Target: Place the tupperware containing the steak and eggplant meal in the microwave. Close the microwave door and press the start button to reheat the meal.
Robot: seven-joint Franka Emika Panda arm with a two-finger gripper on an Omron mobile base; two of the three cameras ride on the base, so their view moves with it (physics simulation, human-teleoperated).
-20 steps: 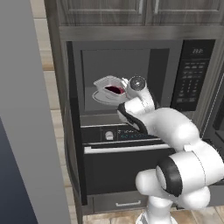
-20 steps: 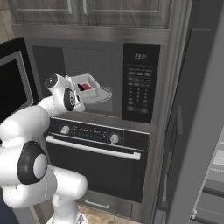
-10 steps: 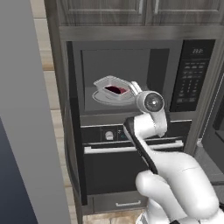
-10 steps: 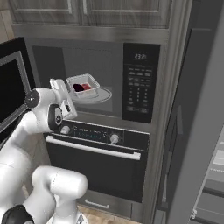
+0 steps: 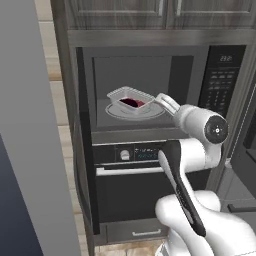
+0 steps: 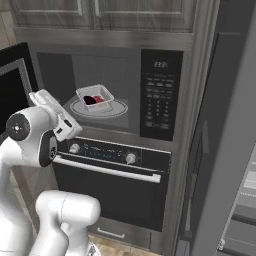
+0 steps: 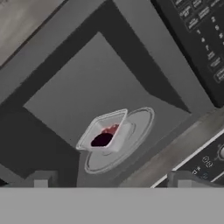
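Hand [image 7: 111,180] open and empty, outside the microwave [image 6: 120,95]; tupperware [image 5: 131,99] sits on the turntable [image 5: 150,112].

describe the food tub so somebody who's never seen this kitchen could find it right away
Find the black microwave built in above the oven. Inside its open grey cavity lies a round turntable. The tub sits on it: small, clear, rectangular, holding dark and red food.

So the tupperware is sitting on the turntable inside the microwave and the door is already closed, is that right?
Not quite. The tupperware does sit on the turntable inside the microwave, but the door is open, swung out to the left. The right base view shows it standing clear of the cavity, beside the gripper, which is outside the cavity.
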